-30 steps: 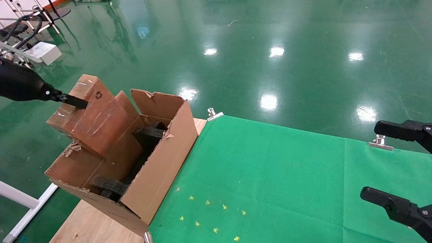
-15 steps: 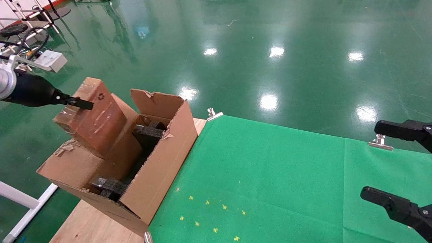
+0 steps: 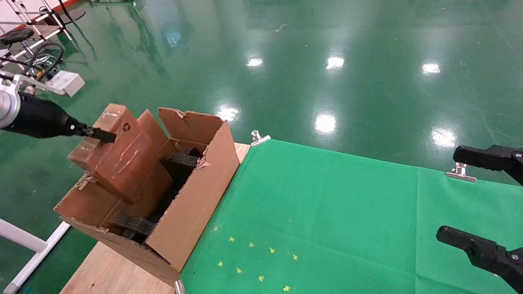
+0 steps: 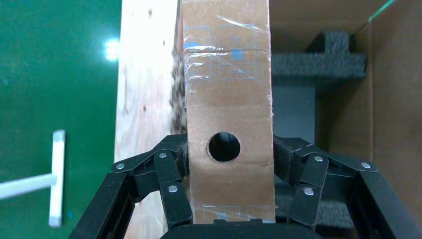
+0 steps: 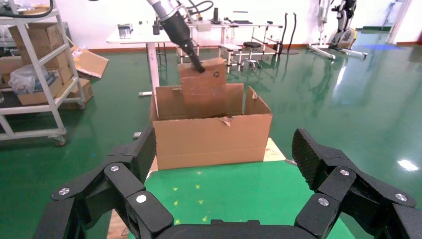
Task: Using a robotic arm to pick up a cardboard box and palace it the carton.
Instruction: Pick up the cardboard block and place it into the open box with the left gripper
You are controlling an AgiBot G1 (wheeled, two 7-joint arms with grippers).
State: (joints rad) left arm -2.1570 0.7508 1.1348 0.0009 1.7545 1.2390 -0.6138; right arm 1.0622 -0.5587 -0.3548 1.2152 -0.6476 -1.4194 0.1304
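Left end effector [image 4: 226, 199] at the left edge of the head view, clamped on the cardboard box [image 3: 116, 153], one black finger [image 4: 171, 186] pressed on each broad face. Box held tilted, upper end leaning toward the upper left of the head frame, lower end dipping into the open top of the carton [image 3: 192, 204]. Recycling mark facing up near the gripped end. In the left wrist view, narrow face of the box fills the centre, with a round hole [image 4: 224, 147] and shiny clear tape [image 4: 219, 55] across it. Black foam inserts [image 4: 318, 59] visible inside the carton beyond the box; another strip of foam [image 3: 132, 223] near the carton's lower corner in the head view.

Carton standing on the bare wooden end of the bench [image 3: 110, 273], at the lower left of the head frame, flaps ragged and torn. Green cloth [image 3: 327, 228] covering the bench to the right of the carton, pinned at the far edge by two metal clips [image 3: 258, 139].

Right end effector [image 5: 224, 199] at the right edge of the head view, over the green cloth, well apart from the carton, fingers spread wide and holding nothing.
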